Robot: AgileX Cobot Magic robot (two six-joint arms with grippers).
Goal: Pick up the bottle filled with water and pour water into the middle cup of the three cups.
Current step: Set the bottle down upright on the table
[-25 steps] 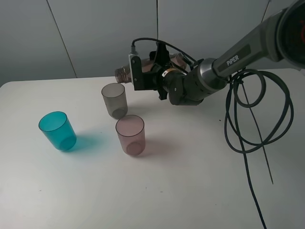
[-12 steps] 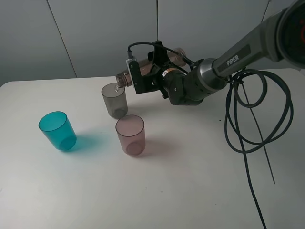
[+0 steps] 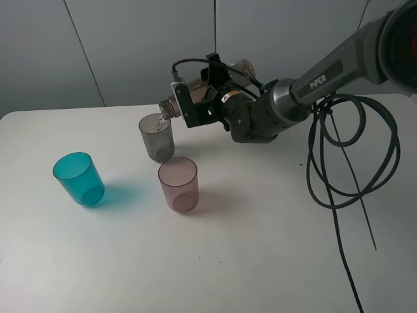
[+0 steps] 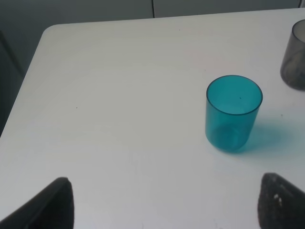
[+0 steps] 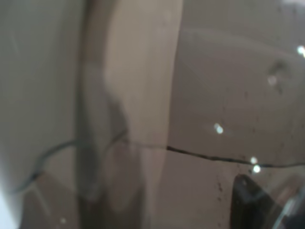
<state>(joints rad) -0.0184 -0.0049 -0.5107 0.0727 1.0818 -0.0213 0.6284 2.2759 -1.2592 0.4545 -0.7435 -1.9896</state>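
My right gripper (image 3: 203, 98) is shut on the smoky brown-grey bottle (image 3: 168, 107) and holds it tilted, neck down. The bottle's open neck points left and hangs over the rim of the smoky grey middle cup (image 3: 156, 137). A thin stream of water runs from the neck into that cup. The pink cup (image 3: 178, 184) stands just in front of the grey cup, the teal-blue cup (image 3: 79, 178) further left. The bottle's wall (image 5: 190, 95) fills the right wrist view. My left gripper (image 4: 164, 205) is open and empty, short of the teal-blue cup (image 4: 233, 113); the grey cup (image 4: 295, 62) shows at that view's edge.
The cups stand on a white table (image 3: 260, 248). Black cables (image 3: 352, 156) hang in loops from the right arm over the table's right side. A grey panelled wall (image 3: 130, 45) runs behind the table.
The right gripper has tipped the bottle's neck down over the grey cup. Water has begun to run into that cup. The cups have not moved.
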